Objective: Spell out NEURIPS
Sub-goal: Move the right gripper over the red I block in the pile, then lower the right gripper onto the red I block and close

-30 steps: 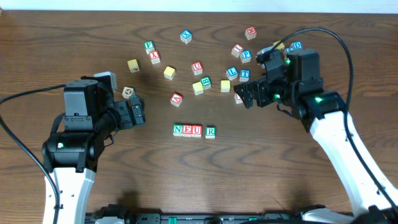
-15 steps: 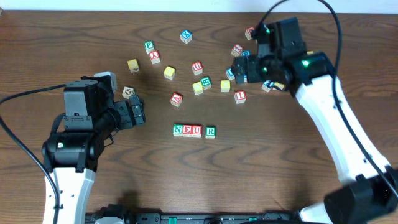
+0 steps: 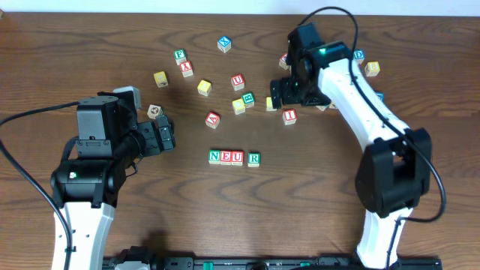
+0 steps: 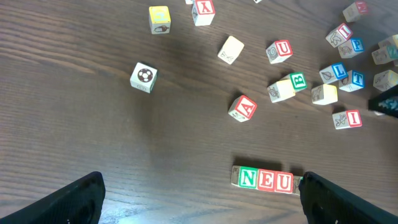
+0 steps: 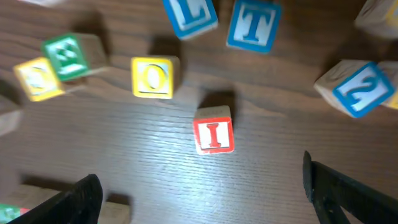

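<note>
Right end effector (image 5: 200,183) hung w/ jaws wide apart over the red I cube (image 5: 213,135), gripping nothing; left end effector (image 3: 167,136) was likewise spread & empty above the table (image 3: 90,45). We saw the N, E, U cubes (image 3: 226,157) touching in a row toward the front, the R cube (image 3: 253,158) just beside them w/ a slight gap. The I cube sat apart, behind-right of that row.

I cube (image 5: 213,135): bare table all round | nearest obstacle: yellow cube (image 5: 153,77), up-left
</note>
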`<state>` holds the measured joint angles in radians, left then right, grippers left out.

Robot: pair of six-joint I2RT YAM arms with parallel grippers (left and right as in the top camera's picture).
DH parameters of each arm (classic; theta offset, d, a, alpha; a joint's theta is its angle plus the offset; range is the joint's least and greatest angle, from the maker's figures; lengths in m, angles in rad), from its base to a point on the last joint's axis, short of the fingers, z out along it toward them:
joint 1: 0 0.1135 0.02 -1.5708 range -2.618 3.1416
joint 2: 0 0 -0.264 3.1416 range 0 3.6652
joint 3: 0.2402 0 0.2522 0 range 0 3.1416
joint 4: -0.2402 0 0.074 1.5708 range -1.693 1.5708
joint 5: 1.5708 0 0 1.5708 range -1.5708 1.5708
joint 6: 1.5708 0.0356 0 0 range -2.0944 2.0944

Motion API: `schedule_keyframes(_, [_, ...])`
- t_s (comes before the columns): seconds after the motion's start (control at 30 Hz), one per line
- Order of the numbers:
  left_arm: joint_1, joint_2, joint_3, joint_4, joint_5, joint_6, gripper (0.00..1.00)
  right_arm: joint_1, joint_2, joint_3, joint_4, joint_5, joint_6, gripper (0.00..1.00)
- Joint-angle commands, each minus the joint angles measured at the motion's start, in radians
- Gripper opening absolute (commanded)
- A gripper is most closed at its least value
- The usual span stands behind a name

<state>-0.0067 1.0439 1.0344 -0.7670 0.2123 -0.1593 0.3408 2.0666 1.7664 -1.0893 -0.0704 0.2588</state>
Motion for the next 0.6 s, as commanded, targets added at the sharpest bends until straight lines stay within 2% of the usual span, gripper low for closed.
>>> schedule_keyframes(0.0, [0.006,0.001,0.028,-0.003,0.012,0.009,0.98,0.009,0.014,0.027,-0.014,0.013,0.018,0.99])
schedule_keyframes(0.1, [0.006,0.001,0.028,-0.003,0.012,0.009,0.98,0.015,0.024,0.026,-0.026,0.022,0.018,0.98])
schedule_keyframes(0.3, [0.006,0.001,0.028,-0.003,0.012,0.009,0.98,0.042,0.032,0.025,-0.03,0.061,0.019,0.88])
schedule_keyframes(0.57, [0.006,0.001,0.028,-0.003,0.012,0.009,0.98,0.058,0.064,0.023,-0.029,0.065,0.019,0.91])
